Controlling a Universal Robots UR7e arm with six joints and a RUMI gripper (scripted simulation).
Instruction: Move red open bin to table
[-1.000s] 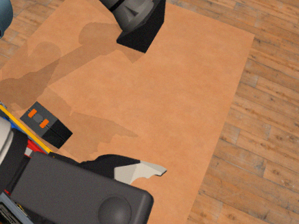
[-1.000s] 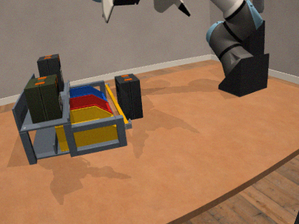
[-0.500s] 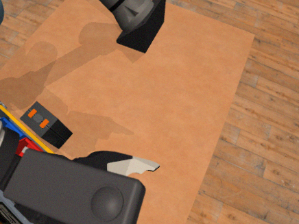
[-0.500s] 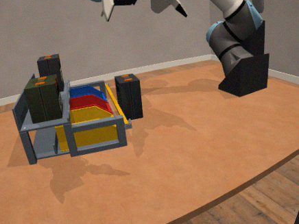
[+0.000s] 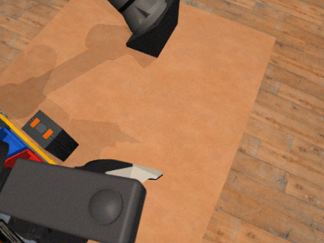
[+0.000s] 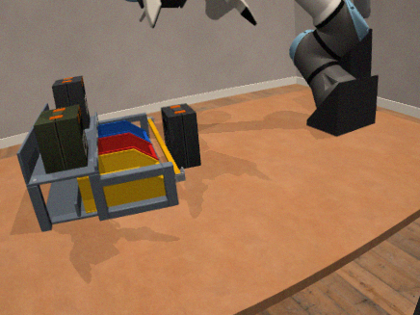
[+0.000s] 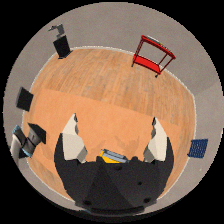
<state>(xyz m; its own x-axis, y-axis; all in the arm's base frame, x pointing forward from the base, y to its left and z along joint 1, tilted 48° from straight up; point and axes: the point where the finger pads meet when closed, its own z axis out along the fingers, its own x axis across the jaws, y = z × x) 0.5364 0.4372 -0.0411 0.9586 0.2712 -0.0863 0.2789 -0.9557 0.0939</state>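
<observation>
The red open bin (image 6: 126,144) (image 5: 27,156) sits in the grey shelf (image 6: 98,199), between a blue bin (image 6: 120,129) (image 5: 13,143) and a yellow bin (image 6: 132,194). Only its upper part shows; its parts cannot be made out. A yellow bar (image 6: 164,146) runs along the shelf's front. My gripper (image 6: 204,24) (image 7: 115,116) is open and empty, with its jaws wide apart. It hangs high above the table (image 6: 289,195), well clear of the bins. In the top view the arm hides most of the shelf.
A black case (image 6: 183,137) (image 5: 52,135) stands on the table close to the shelf's front bar. A dark green case (image 6: 63,139) and another black case (image 6: 69,95) stand on top of the shelf's rear part. The arm's black base (image 6: 344,105) (image 5: 157,35) stands on the table.
</observation>
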